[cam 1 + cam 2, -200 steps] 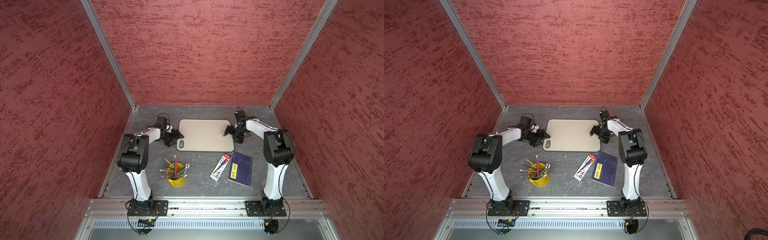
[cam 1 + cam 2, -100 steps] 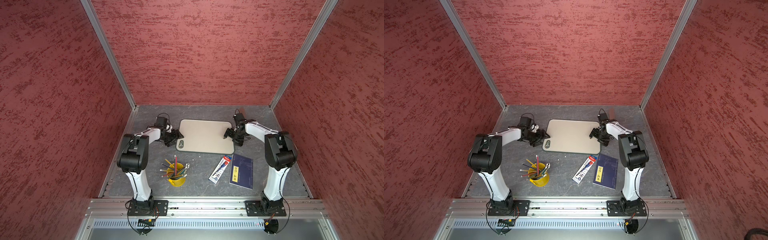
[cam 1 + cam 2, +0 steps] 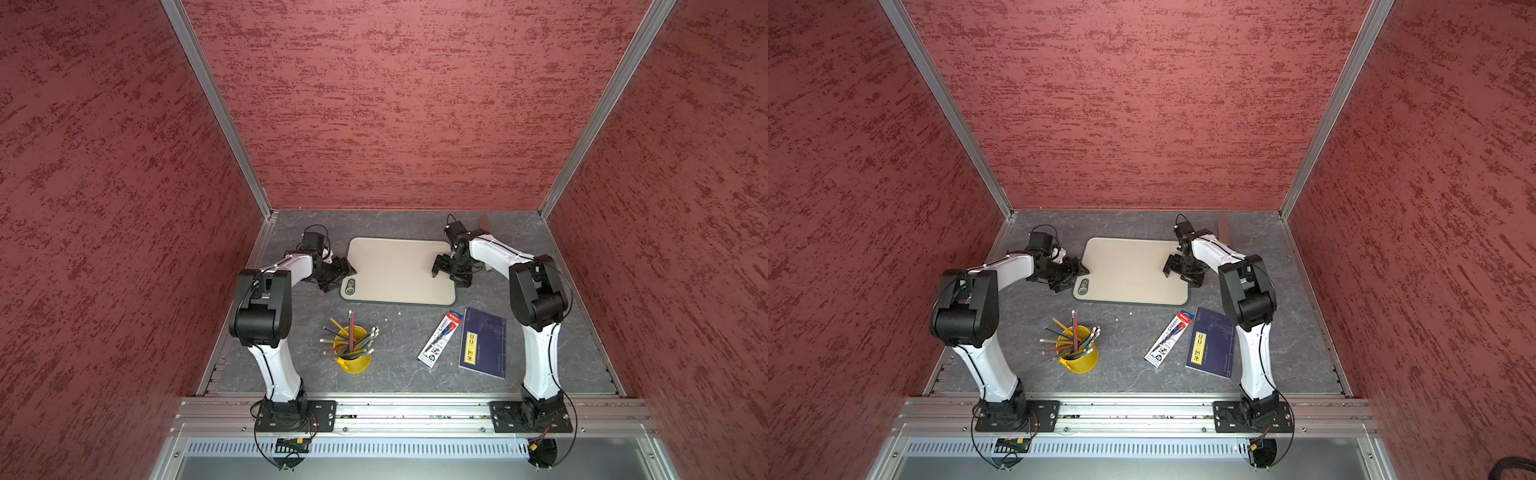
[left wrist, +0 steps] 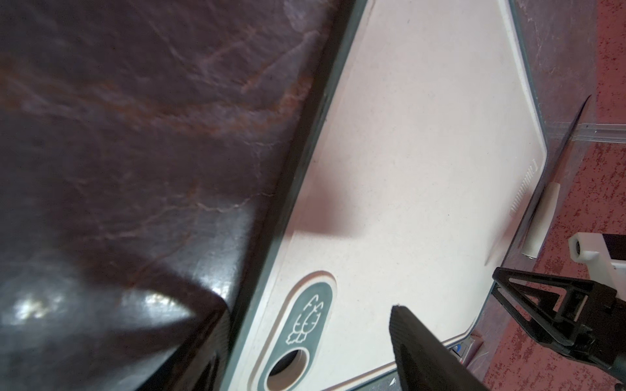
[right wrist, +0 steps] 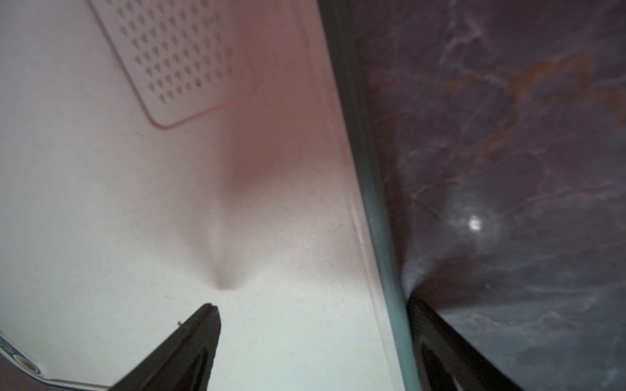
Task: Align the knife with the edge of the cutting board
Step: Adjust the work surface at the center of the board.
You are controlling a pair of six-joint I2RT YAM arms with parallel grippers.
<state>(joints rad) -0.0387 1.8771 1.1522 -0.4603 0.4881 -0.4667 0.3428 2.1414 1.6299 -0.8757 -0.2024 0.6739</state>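
Reddish-bladed, white-handled kitchen knife (image 4: 545, 210) lies alongside the flat beige cutting board (image 3: 395, 270), toward the desk's right edge, just beyond the empty, wide-open right gripper (image 5: 313, 304); left gripper (image 3: 337, 272) grip unclear.

Knife (image 4: 544, 214) right of cutting board (image 3: 399, 270); pencil cup (image 3: 353, 358), notebook (image 3: 483, 343) in front.

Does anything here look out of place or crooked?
Nothing spilled or damaged. The knife lies just off the cutting board, roughly parallel to its short edge, but its blade reaches past the far corner. The pen pack lies diagonally beside the notebook.
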